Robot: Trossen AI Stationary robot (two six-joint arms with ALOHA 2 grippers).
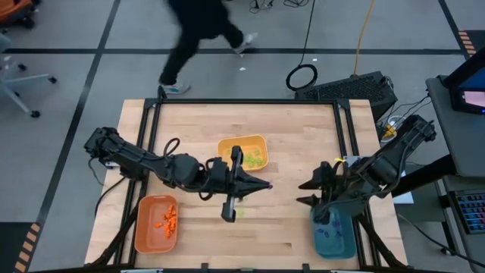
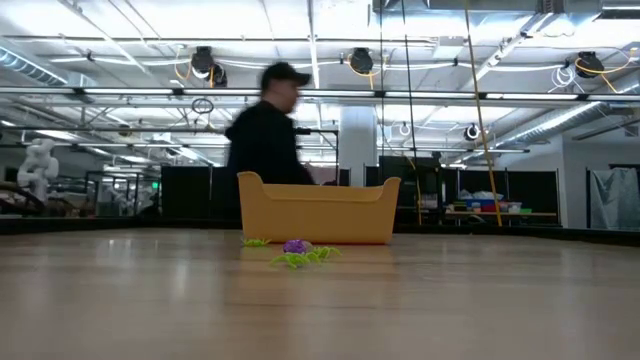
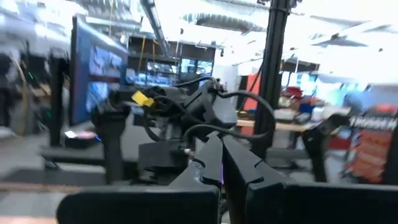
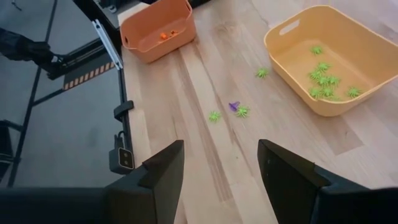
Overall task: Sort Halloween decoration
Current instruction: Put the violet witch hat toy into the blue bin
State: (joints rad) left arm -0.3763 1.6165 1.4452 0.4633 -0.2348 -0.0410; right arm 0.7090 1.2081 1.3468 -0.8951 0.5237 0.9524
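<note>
Purple piece in closed left tool, mid-table.

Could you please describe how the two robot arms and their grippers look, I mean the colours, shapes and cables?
Both arms are dark, nearly black, built of jointed segments with black cables looping beside them. The left arm ends in the left gripper, two slim tapered fingers. The right arm shows a small yellow marking near its wrist. The right gripper has two broad, flat, wedge-shaped black fingers.
</note>
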